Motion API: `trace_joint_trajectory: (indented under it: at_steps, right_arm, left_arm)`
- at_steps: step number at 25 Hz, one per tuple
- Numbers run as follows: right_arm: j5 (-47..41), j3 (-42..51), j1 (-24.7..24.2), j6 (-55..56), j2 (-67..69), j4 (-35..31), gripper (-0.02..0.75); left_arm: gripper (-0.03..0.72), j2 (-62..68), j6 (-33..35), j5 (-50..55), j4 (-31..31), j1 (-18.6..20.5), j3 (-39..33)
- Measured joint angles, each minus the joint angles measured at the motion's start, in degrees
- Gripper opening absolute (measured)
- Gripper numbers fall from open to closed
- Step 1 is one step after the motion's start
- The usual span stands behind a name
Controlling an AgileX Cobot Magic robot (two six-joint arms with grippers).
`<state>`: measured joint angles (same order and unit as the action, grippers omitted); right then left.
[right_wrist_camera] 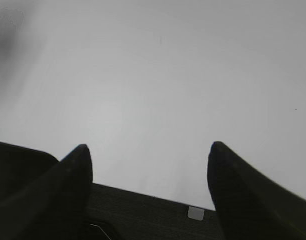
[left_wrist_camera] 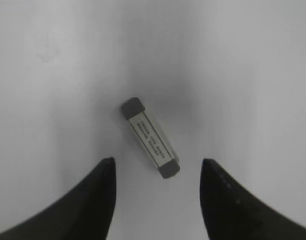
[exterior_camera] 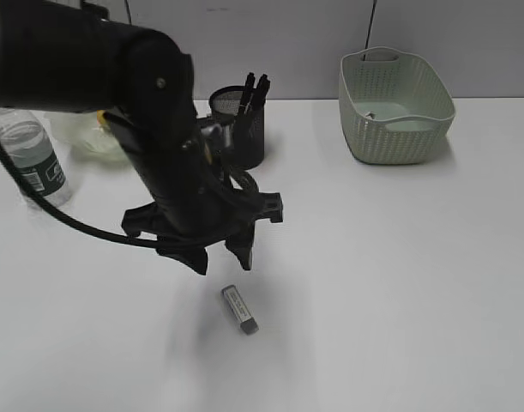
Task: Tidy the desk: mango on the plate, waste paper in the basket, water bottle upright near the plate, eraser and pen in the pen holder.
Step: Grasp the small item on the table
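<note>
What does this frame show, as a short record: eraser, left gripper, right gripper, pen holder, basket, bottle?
eraser: lying flat on the desk, not held
left gripper: open, above the eraser, not touching it
right gripper: open, empty, over bare desk
pen holder: upright behind the left arm, dark items standing in it
basket: back right, contents unclear
bottle: upright at the far left

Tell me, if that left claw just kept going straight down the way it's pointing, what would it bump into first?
Most likely the eraser. The left gripper points down at the desk with its jaws open, and the eraser lies slantwise just ahead of the gap between them. How high it hovers is hard to judge.
</note>
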<state>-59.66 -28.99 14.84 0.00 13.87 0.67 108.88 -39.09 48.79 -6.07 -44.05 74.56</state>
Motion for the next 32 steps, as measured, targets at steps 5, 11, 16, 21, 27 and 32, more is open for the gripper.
trace_joint_trajectory:
  at_steps: [5,11,16,21,27,32]
  right_arm:
    - [0.0,0.0,0.0,0.0,0.0,0.0,0.567]
    - [0.0,0.0,0.0,0.0,0.0,0.0,0.567]
    - [0.0,0.0,0.0,0.0,0.0,0.0,0.566]
    - [0.0,0.0,0.0,0.0,0.0,0.0,0.566]
    - [0.0,0.0,0.0,0.0,0.0,0.1,0.566]
    - [0.0,0.0,0.0,0.0,0.0,0.1,0.566]
  left_arm:
    - [0.411,6.4,-4.6,4.1,0.7,-0.7,3.8]
    - [0.411,10.0,-7.2,5.2,1.5,-0.9,5.9]
    - [0.411,11.4,-8.7,4.6,2.3,-1.0,6.1]
    - [0.41,12.5,-9.4,2.7,2.3,-1.0,6.1]
    - [0.376,13.4,-9.5,2.1,2.5,-1.0,6.1]
    - [0.26,13.4,-9.5,1.4,3.5,-1.0,6.1]
